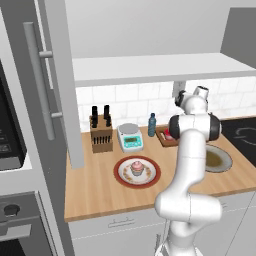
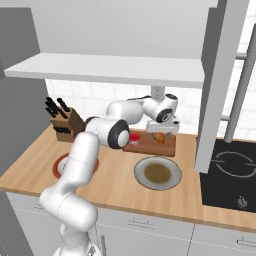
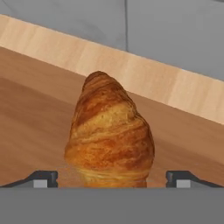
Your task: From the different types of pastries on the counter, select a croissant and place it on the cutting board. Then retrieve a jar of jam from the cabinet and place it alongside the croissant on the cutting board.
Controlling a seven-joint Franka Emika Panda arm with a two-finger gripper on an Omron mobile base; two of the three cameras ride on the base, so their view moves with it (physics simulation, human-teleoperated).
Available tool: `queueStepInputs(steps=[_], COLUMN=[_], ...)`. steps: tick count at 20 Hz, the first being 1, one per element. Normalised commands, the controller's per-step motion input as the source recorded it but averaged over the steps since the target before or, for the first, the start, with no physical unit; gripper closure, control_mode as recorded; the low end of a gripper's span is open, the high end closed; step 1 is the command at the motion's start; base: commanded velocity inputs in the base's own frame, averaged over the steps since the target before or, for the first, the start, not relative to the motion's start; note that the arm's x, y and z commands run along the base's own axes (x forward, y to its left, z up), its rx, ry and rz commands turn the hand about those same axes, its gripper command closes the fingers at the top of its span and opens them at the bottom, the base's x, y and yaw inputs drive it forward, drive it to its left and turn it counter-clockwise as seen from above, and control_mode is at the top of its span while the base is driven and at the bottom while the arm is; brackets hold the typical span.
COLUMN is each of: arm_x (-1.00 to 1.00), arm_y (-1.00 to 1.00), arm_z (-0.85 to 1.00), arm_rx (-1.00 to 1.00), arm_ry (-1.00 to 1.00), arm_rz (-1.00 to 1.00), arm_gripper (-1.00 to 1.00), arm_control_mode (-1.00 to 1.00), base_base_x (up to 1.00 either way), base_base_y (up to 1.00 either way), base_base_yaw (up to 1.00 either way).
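Golden croissant (image 3: pixel 109 135) sits between the claw (image 3: pixel 112 178) fingertips on the cutting board (image 2: pixel 150 145).

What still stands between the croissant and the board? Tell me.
Nothing visible. The tool is open and the croissant lies on the board. The jam jar sits at the board's left end, off to the side of the croissant.

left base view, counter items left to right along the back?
knife block → kitchen scale → blue bottle → cutting board, partly behind the arm. The cupcake on its red-rimmed plate sits nearer, in front of the scale.
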Motion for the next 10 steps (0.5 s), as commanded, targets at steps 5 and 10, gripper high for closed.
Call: queueStepInputs(steps=[5,10], arm_x=[0.01,-0.51], arm_y=[0.02,0.50], arm_z=[0.90,0.01], arm_rx=[0.04,-0.04], arm_ry=[0.11,0.13], arm_rz=[-0.05,-0.11], arm_gripper=[-1.00,-1.00], arm_control_mode=[-1.00,-1.00], base_base_x=[0.00,0.00], base_base_y=[0.00,0.00], base_base_yaw=[0.00,0.00])
